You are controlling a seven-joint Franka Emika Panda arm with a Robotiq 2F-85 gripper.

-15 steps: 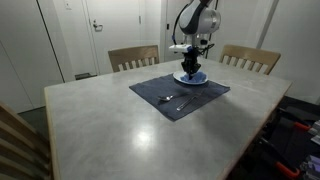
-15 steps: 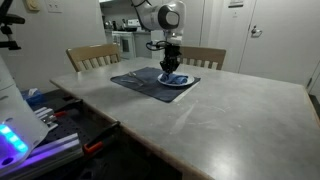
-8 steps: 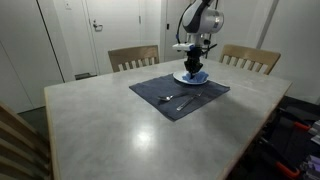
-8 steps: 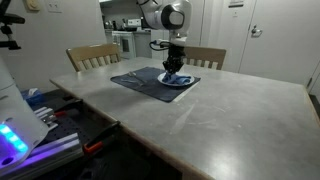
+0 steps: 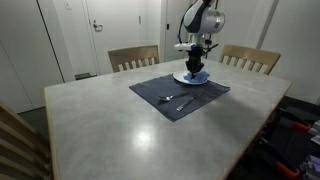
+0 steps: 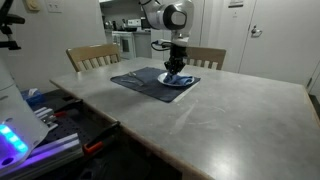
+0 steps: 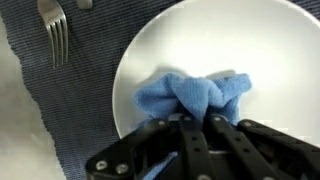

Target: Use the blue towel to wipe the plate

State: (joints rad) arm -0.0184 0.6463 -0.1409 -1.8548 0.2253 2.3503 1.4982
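Note:
My gripper [image 7: 197,118] is shut on a bunched blue towel [image 7: 192,96] and presses it onto a white plate [image 7: 150,50]. The plate sits on a dark blue placemat [image 7: 60,100]. In both exterior views the gripper [image 5: 196,66] [image 6: 174,71] stands straight down over the plate [image 5: 186,79] [image 6: 184,84] at the far side of the placemat [image 5: 160,93] [image 6: 135,82]. The towel [image 5: 197,75] [image 6: 176,80] shows under the fingers.
A fork [image 7: 54,35] lies on the placemat beside the plate; cutlery [image 5: 178,99] also shows in an exterior view. The placemat lies on a large grey table [image 5: 120,130] [image 6: 230,115]. Wooden chairs [image 5: 133,57] [image 5: 250,58] stand behind the table.
The gripper with the towel has shifted slightly across the plate. Nothing else moved.

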